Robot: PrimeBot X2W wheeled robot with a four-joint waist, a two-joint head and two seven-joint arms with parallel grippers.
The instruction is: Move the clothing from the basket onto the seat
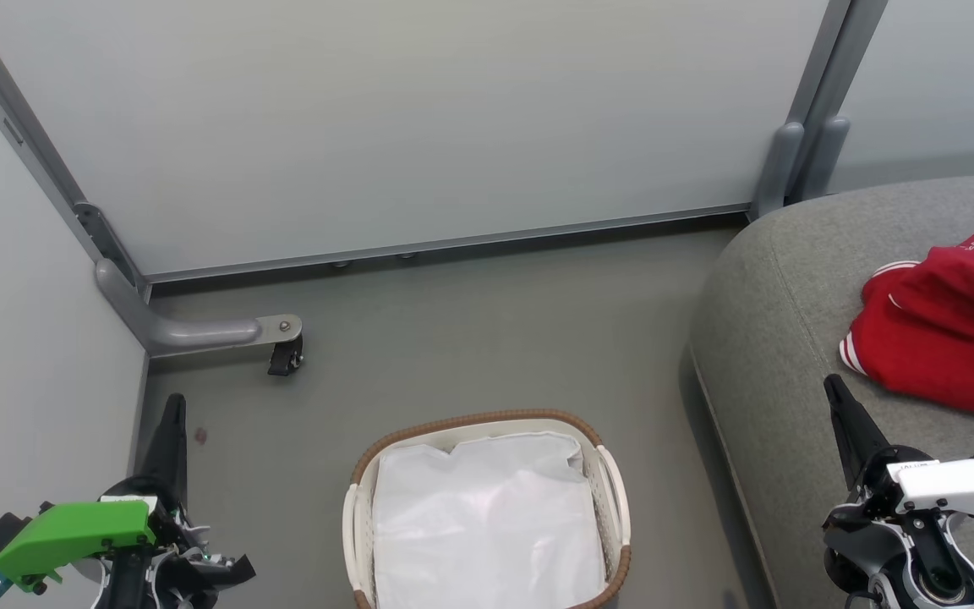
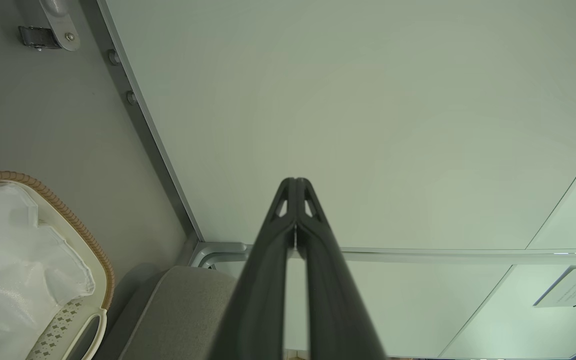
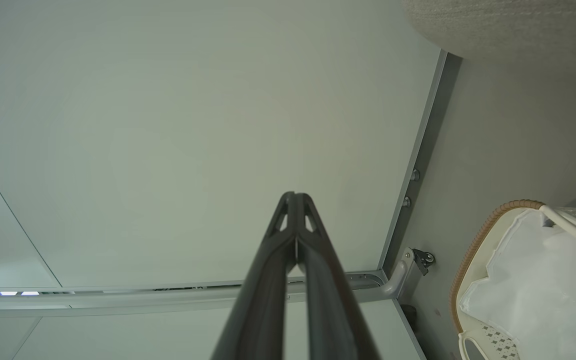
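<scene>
Grey flooring [image 1: 453, 338] backs the scene. Red clothing [image 1: 952, 330] lies bunched on the seat [image 1: 774, 338], just beyond the right claw [image 1: 832, 385]. It looks soft, light and floppy, likely best pinched at a raised fold. That claw and the left claw [image 1: 172, 404] are closed and empty; between them the basket [image 1: 470, 420] holds a white sheet [image 1: 487, 516].

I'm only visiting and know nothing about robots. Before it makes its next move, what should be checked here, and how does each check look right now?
1. The red garments with white striped trim lie on the large grey woven-fabric couch: ok.
2. The oval white plastic basket with a brown woven rim holds no visible red clothing, just a white sheet: ok.
3. Nothing is hidden beneath that sheet: cannot tell.
4. The left gripper is shut and empty: ok.
5. The right gripper is shut and empty: ok.
6. Both grippers are apart from basket and garments: ok.
</scene>
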